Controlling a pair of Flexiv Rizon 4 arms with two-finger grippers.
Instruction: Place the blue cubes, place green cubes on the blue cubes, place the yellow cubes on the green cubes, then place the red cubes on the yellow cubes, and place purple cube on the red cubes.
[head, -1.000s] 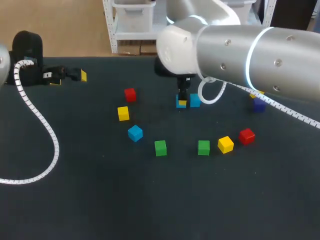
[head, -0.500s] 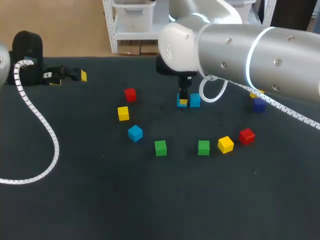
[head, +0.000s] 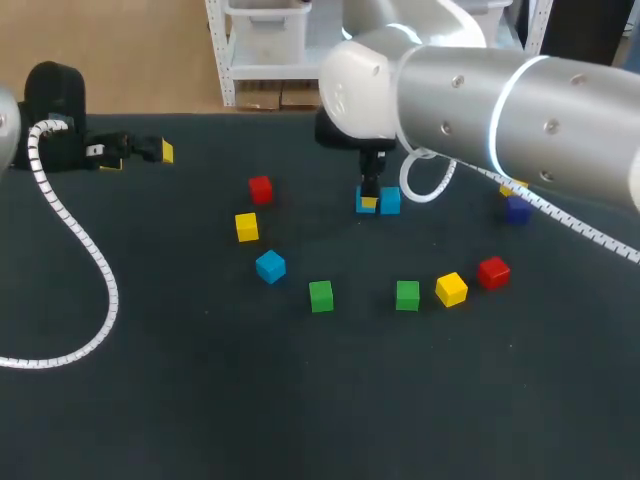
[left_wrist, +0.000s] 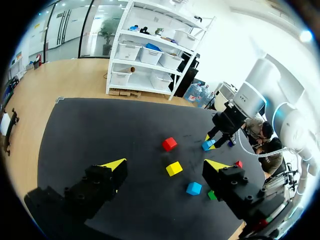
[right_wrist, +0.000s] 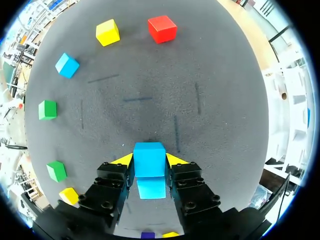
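My right gripper (head: 368, 203) (right_wrist: 149, 161) is low over the table's middle, shut on a blue cube (right_wrist: 149, 151). A second blue cube (head: 391, 200) lies right beside it. A third blue cube (head: 270, 266) sits apart to the front left. Two green cubes (head: 320, 295) (head: 407, 294), three yellow cubes (head: 246, 226) (head: 451, 289) and two red cubes (head: 260, 188) (head: 493, 272) lie singly around them. The purple cube (head: 517, 209) shows past my right arm. My left gripper (head: 138, 158) (left_wrist: 165, 164) hovers open at the far left, holding nothing.
A white coiled cable (head: 85, 260) from my left arm loops over the table's left part. My right arm (head: 500, 100) spans the back right and hides part of the table there. The dark table (head: 300, 400) is bare in front of the cubes.
My right gripper has shifted slightly to the right with its blue cube, closer to the neighbouring blue cube. My left arm has stayed still.
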